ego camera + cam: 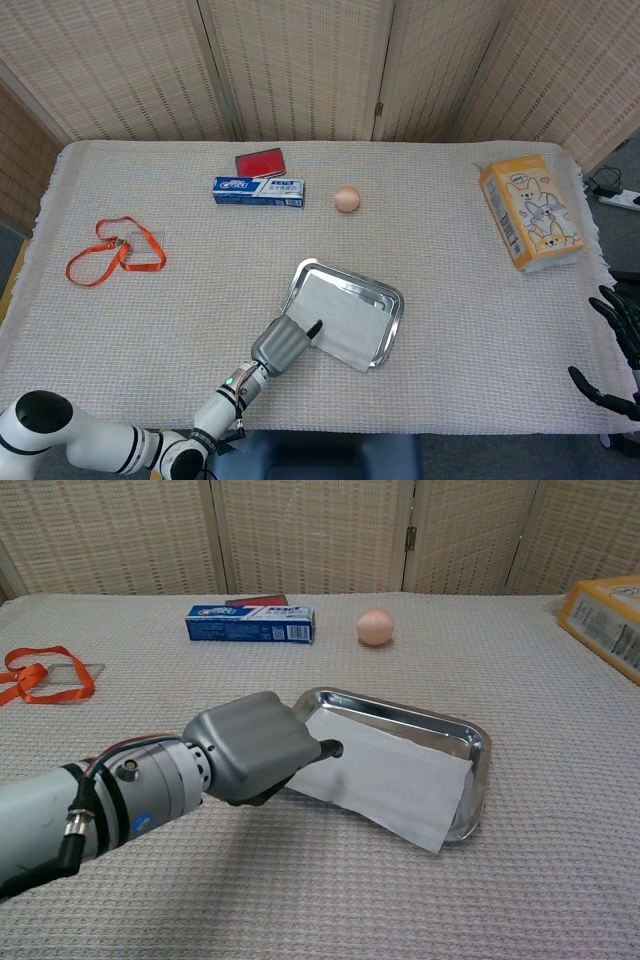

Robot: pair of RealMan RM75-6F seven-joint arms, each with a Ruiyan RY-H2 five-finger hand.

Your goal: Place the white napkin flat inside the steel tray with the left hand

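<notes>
One left hand [250, 755] is over the white napkin [395, 776] with curled fingers [325, 749] at the steel tray [478, 742] near the counter's [450, 300] front edge.

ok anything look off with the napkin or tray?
Yes. The napkin isn't fully inside the tray: its near edge and a corner hang over the tray's front rim onto the cloth, so it lies skewed rather than flat. The left hand is at its left edge. Nothing looks spilled or damaged.
</notes>
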